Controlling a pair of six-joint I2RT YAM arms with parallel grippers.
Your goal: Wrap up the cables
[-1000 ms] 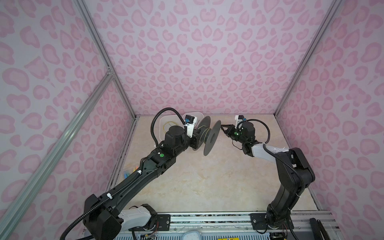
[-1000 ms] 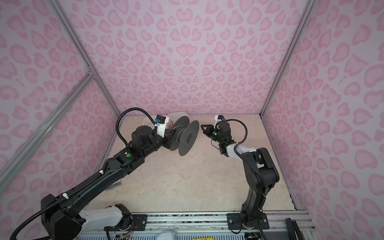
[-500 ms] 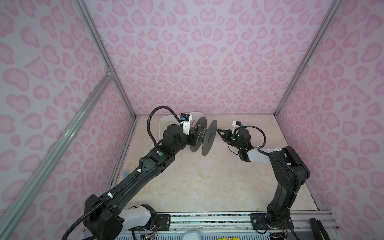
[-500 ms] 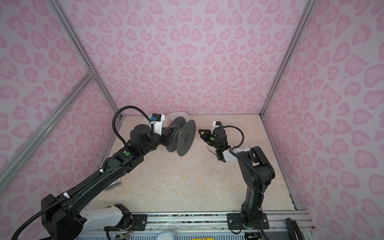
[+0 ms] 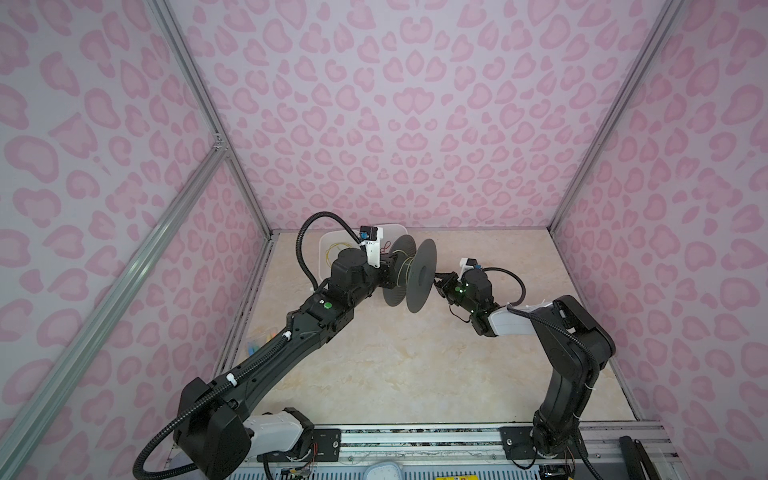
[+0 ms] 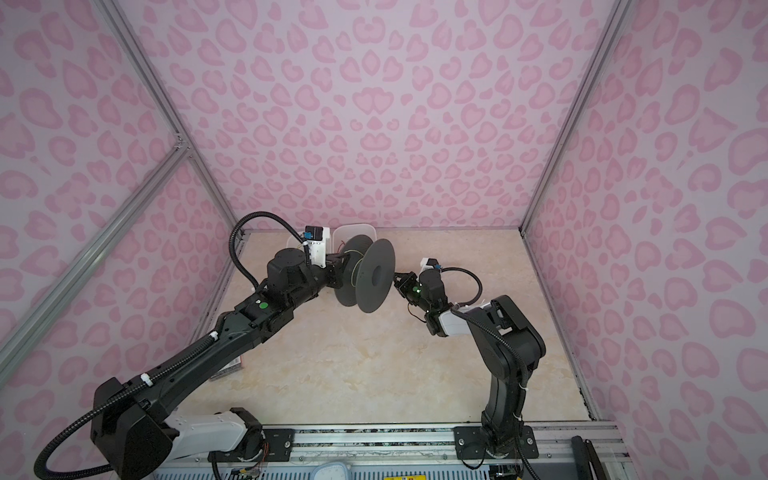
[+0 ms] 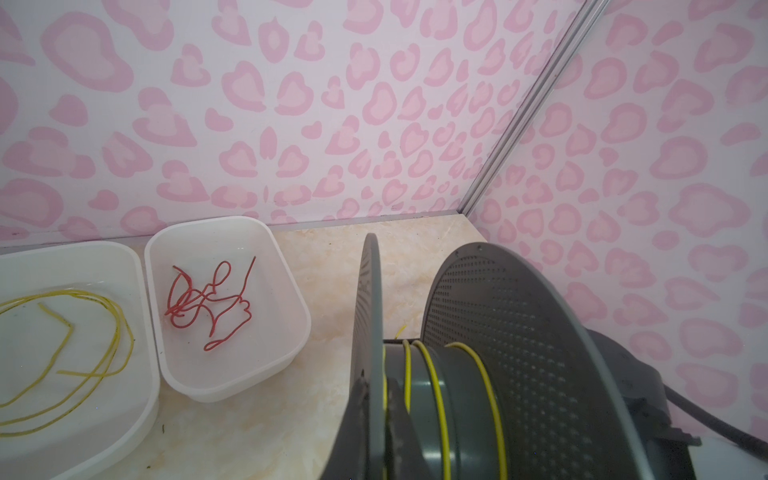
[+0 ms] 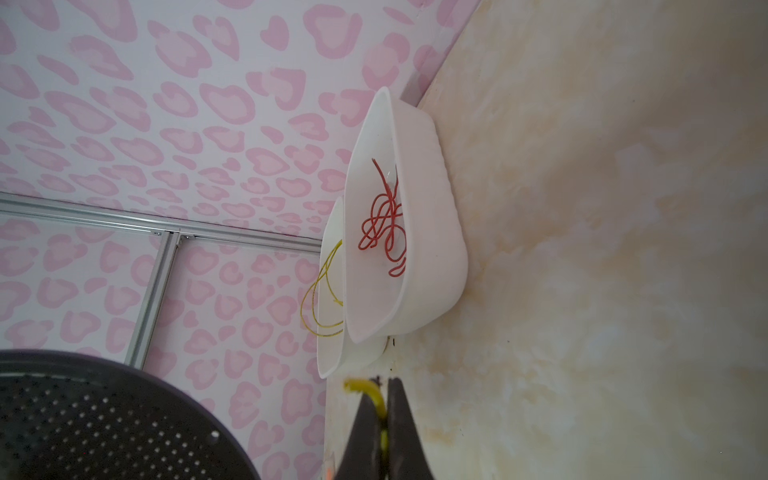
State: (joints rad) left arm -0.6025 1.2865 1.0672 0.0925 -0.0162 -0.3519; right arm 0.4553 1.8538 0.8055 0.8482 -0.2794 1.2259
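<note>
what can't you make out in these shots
- Left gripper fingertips: both top views, behind the spool flange.
- Yellow cable from right gripper to spool: top views, too thin; right wrist view, lost inside the grip.
- Yellow-cable tub: right wrist view, mostly behind the red-cable tub.
- Coloured bits by the left wall: a top view, too small, partly under the left arm.

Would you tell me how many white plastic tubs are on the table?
2, side by side at the back wall: one white plastic tub holding a tangled red wire, its neighbour tub holding loose yellow wires.
</note>
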